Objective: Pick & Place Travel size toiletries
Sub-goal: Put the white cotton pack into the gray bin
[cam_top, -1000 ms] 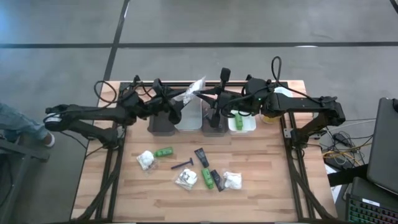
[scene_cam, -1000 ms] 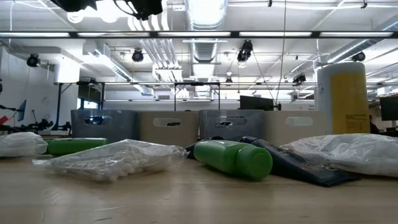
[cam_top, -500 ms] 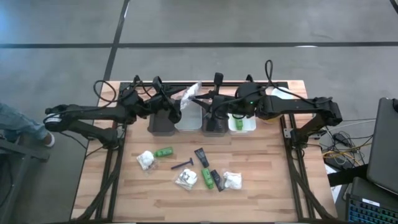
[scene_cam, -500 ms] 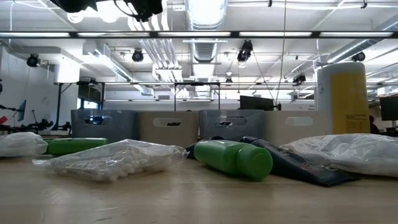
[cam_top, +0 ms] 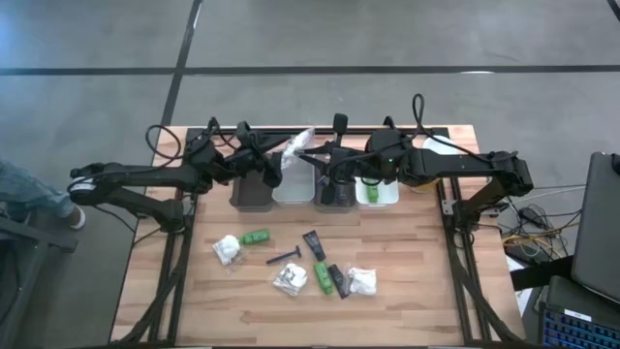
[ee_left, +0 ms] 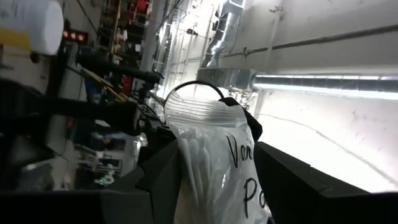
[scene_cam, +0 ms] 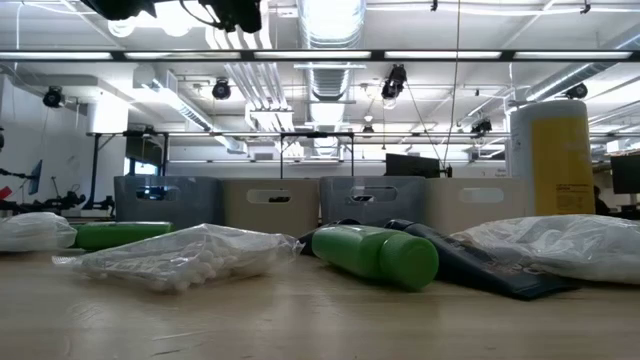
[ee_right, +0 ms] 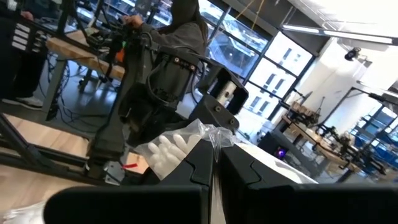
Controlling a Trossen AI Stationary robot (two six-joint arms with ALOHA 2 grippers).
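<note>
Both grippers are at one packet (cam_top: 298, 143) above the bins (cam_top: 294, 189): left gripper (cam_top: 282, 161) part open around it, right gripper (cam_top: 312, 155) pinching it. Right should release once left closes.

The clear packet (ee_left: 214, 162) bears handwriting (only "Van", "P" legible).
</note>
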